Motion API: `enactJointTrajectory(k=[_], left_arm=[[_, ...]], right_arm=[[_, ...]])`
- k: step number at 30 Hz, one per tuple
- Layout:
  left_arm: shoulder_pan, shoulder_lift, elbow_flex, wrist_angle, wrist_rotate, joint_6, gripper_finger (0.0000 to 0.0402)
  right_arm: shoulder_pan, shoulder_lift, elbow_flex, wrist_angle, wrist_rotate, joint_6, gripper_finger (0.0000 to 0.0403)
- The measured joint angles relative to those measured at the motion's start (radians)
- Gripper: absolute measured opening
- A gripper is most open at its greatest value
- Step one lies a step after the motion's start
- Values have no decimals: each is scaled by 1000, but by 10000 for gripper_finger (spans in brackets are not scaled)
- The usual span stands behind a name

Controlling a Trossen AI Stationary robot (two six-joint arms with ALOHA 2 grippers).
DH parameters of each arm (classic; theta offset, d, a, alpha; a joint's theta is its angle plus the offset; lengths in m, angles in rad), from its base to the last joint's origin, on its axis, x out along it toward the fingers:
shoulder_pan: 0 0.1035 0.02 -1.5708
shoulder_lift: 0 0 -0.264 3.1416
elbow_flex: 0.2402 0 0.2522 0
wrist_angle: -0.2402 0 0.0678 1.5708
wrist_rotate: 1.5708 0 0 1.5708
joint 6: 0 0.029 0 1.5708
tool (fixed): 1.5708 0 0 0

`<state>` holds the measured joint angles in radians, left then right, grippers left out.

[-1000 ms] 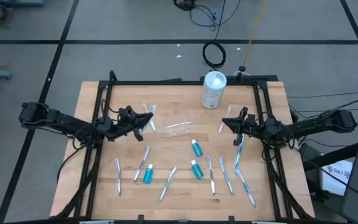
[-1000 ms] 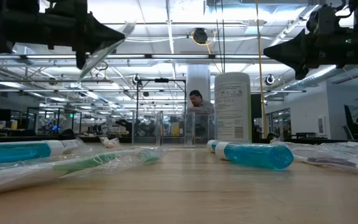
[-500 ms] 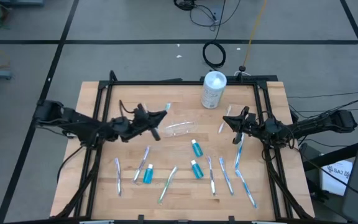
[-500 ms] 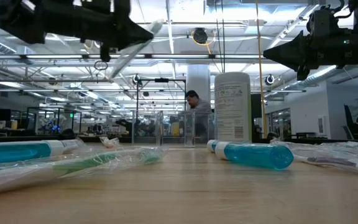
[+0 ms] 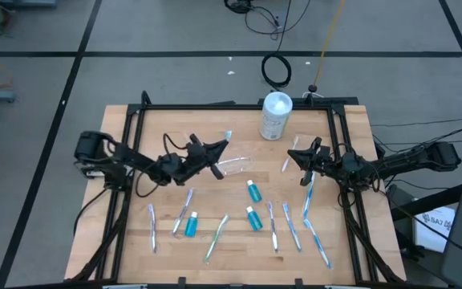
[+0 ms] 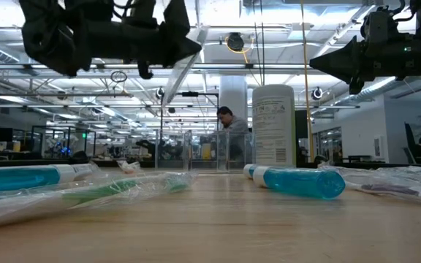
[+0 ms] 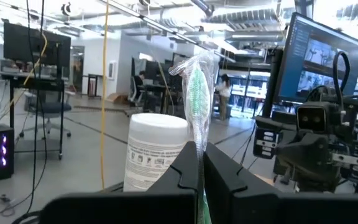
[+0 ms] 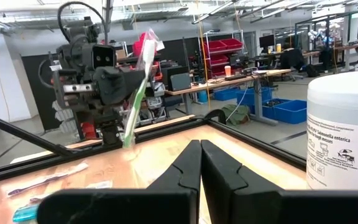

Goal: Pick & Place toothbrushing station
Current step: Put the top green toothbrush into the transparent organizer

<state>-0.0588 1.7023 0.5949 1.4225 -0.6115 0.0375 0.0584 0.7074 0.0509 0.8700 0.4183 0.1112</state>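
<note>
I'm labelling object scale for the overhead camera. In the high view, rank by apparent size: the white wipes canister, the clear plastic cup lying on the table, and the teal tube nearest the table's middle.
1. white wipes canister, largest.
2. clear plastic cup, narrower; its see-through outline is faint, so this gap is unsure.
3. teal tube, clearly smallest.

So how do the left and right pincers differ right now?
The left pincer is shut on a wrapped toothbrush with green bristles; the right pincer is shut on nothing. The left reaches over the clear cup mid-table; the right hangs nearer the right frame. Both are raised off the wood.
</note>
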Motion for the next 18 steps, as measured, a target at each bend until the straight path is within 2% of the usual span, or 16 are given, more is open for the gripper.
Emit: enactJointTrajectory(k=[5,18], left_arm=[[0,111,0,137,-1,81,3],[1,210,0,142,-55,119,1]], right_arm=[[0,0,0,0,0,0,4],[0,0,0,0,0,0,4]])
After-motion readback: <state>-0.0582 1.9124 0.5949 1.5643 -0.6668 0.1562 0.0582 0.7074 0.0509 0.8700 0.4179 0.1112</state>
